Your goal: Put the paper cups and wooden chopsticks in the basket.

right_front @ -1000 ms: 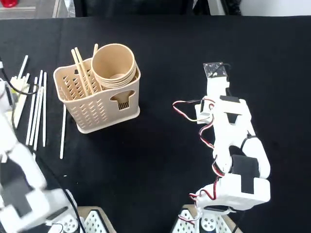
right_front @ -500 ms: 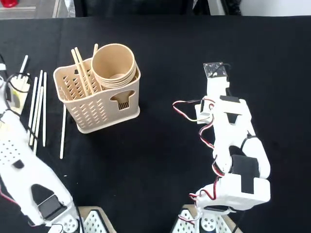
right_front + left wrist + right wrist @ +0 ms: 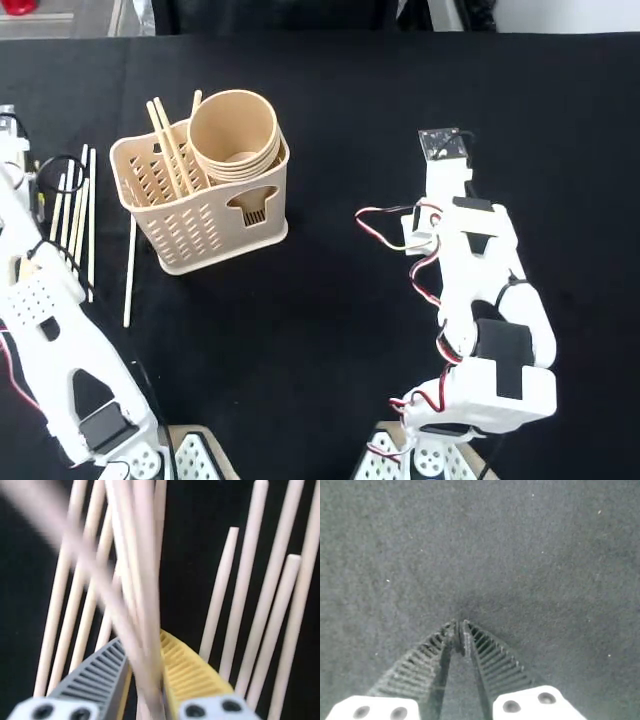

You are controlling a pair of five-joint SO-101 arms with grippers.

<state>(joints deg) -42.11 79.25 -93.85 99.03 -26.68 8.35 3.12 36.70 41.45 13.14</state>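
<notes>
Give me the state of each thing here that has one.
Beige slotted plastic basket: upright, part filled.
Stack of tan paper cups: nested, upright in the basket.
Wooden chopsticks in the basket: standing on end, leaning.
Loose wooden chopsticks: lying flat on the black table beside the basket.
Left hand: shut on several pale wooden chopsticks.
Right hand: shut, empty.

The left arm (image 3: 40, 300), frame left, and right arm (image 3: 480, 290), right of centre, are white with black motor blocks and red-white-black wires (image 3: 428, 283); the left gripper (image 3: 141, 640) has ribbed grey and yellow fingers (image 3: 187, 670), the right gripper (image 3: 460, 625) dark ones.
</notes>
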